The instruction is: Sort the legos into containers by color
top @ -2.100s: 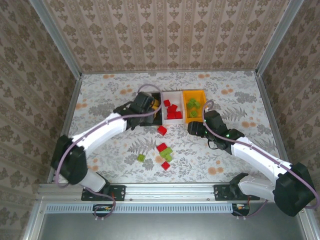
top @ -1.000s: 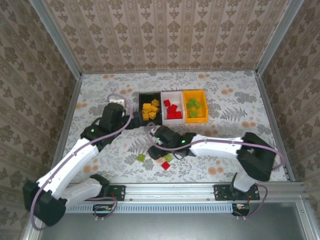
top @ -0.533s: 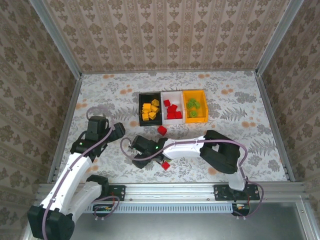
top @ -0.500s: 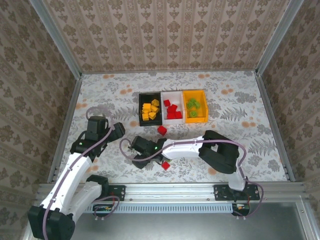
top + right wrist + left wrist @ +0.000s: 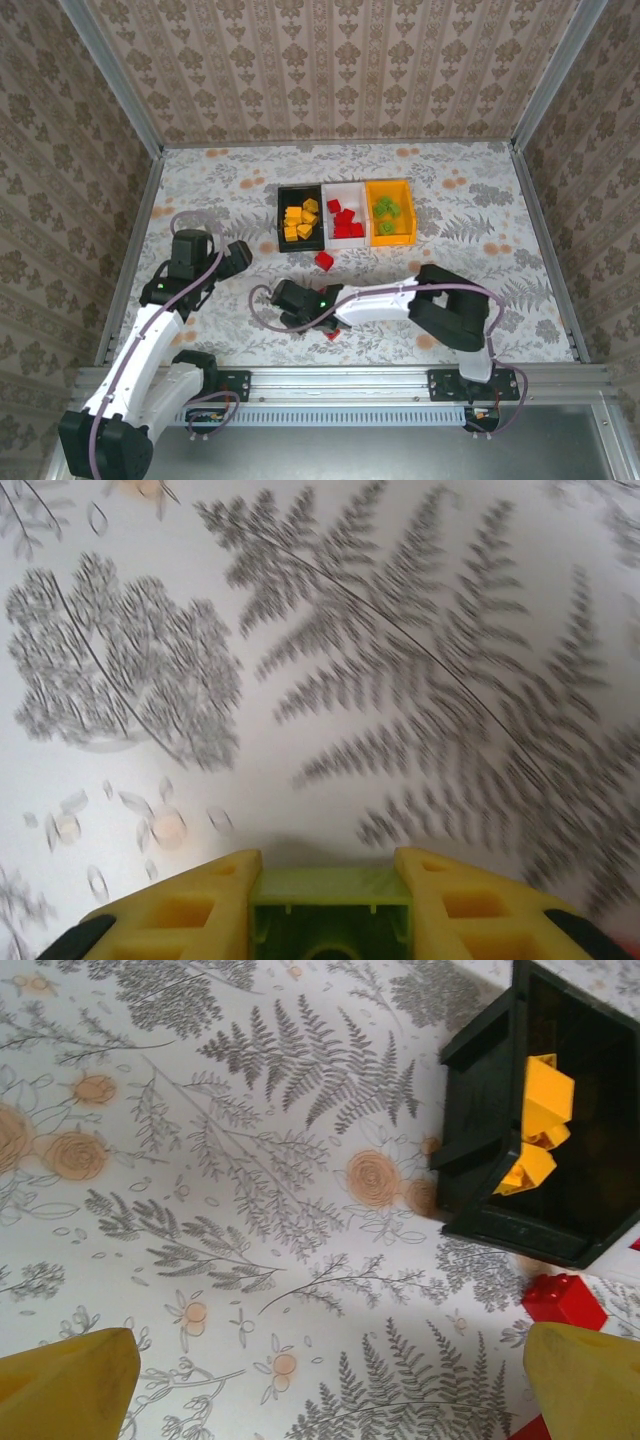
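Three bins stand in a row at the back: black (image 5: 300, 218) with orange-yellow legos (image 5: 540, 1130), white (image 5: 345, 214) with red legos, orange-yellow (image 5: 390, 212) with lime green legos. One loose red lego (image 5: 323, 261) lies in front of the bins, another (image 5: 331, 334) peeks out beside the right arm. My right gripper (image 5: 283, 302) is low over the table at front centre, shut on a lime green lego (image 5: 330, 920) between its yellow fingers (image 5: 180, 910). My left gripper (image 5: 238, 257) hovers open over bare table, left of the black bin (image 5: 540, 1160).
The right arm lies stretched across the front centre of the table and hides whatever lies under it. Metal rails and patterned walls close in the table on all sides. The red lego (image 5: 563, 1300) sits just below the black bin's corner.
The left arm pulled back left from the black bin. The right arm swung from the orange-yellow bin over to the loose legos at front centre and now grips a green one.
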Robot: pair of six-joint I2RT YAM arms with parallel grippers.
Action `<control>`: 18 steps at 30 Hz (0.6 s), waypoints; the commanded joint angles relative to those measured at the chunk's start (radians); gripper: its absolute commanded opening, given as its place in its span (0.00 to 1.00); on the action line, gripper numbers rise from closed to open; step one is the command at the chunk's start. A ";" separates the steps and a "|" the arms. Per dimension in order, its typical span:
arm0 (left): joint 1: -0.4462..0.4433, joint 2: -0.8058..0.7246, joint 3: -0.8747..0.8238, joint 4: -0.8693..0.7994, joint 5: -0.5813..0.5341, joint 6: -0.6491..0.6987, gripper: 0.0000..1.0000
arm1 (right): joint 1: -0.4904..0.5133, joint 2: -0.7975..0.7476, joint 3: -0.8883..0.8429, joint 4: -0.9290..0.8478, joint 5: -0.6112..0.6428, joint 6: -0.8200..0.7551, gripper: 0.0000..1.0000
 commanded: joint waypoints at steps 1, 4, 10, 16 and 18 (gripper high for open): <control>-0.058 0.018 -0.001 0.068 0.015 -0.018 1.00 | -0.030 -0.167 -0.080 0.065 0.102 0.052 0.29; -0.162 0.065 -0.008 0.129 -0.027 -0.034 1.00 | -0.094 -0.301 -0.159 0.056 0.154 0.085 0.29; -0.429 0.247 0.025 0.261 -0.098 -0.022 1.00 | -0.386 -0.460 -0.221 -0.021 0.150 0.186 0.30; -0.551 0.358 0.033 0.331 -0.084 0.022 1.00 | -0.667 -0.330 -0.077 -0.101 0.066 0.263 0.31; -0.570 0.378 0.032 0.336 -0.076 0.029 1.00 | -0.722 -0.262 -0.018 -0.114 0.056 0.277 0.32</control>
